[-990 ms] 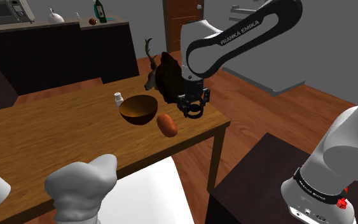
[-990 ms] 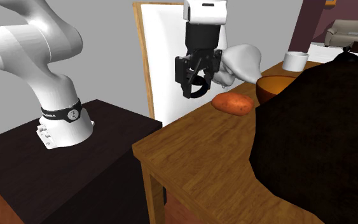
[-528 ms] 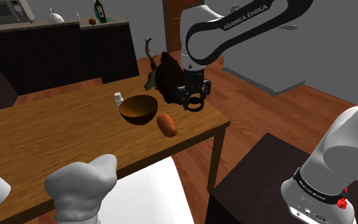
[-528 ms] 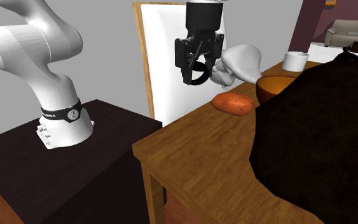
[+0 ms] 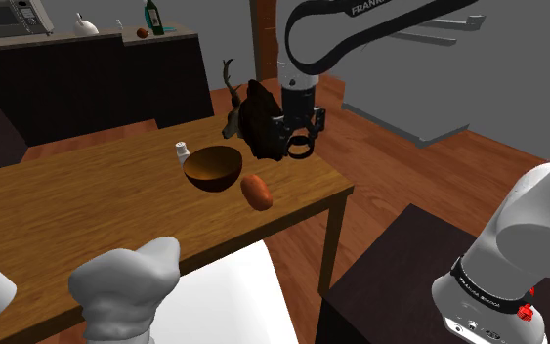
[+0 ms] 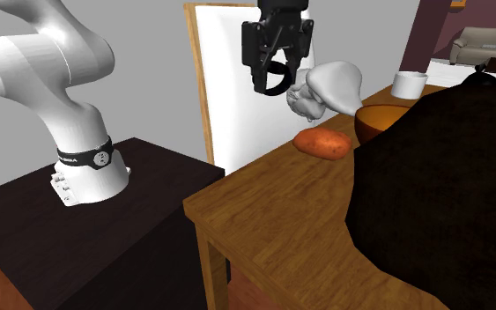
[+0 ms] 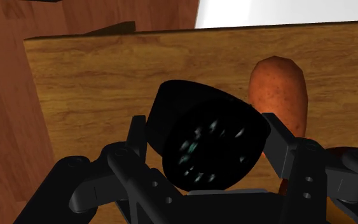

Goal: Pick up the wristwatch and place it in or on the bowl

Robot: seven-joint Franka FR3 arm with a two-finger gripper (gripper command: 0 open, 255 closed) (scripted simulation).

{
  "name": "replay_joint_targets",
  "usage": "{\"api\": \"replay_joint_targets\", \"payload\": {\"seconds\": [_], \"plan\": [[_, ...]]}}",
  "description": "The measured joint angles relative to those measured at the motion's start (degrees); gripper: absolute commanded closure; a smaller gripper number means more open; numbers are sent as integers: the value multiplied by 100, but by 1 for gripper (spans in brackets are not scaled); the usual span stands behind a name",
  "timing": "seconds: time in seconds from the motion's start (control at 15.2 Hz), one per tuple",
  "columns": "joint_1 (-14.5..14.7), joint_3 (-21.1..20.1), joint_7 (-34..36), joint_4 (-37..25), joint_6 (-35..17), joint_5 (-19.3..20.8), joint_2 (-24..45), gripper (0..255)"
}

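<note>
**Operator:** Which way is the wristwatch pointing?

**Spotter:** In your wrist view the wristwatch [image 7: 206,143] turns its dark round dial straight back at the camera, up along the gripper [image 7: 208,126]. Its strap is closed into a loop. In your shoulder view that loop shows as a dark ring just right of centre in the upper half, hanging under the fingertips. With the strap curled like that, I cannot tell you a long axis.

**Operator:** And the jaws?

**Spotter:** They are part-way spread and pinching the watch case from both flanks. You can see the black fingers [image 7: 279,147] pressed against either side of it. Nothing else touches the watch.

**Operator:** Where is it, then?

**Spotter:** It is held in the air above your wooden table [image 5: 87,230], over the table's right-hand end in the shoulder view. The brown bowl [image 5: 213,169] sits on the table to the left of the gripper and a little lower in that frame. The orange-brown potato [image 5: 256,192] lies below and left of the gripper, just beside the bowl. In your second exterior view the gripper hangs at top centre, with the potato lower right of it and the bowl further right.
</note>
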State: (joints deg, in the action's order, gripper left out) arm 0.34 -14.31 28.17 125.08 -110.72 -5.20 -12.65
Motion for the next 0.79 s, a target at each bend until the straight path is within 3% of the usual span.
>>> {"api": "replay_joint_targets", "payload": {"seconds": [0.33, 0.79], "plan": [[8, -42, 95, -433, 243, 46, 188, 255], [186, -324, 709, -2090, 442, 452, 1684, 255]]}}
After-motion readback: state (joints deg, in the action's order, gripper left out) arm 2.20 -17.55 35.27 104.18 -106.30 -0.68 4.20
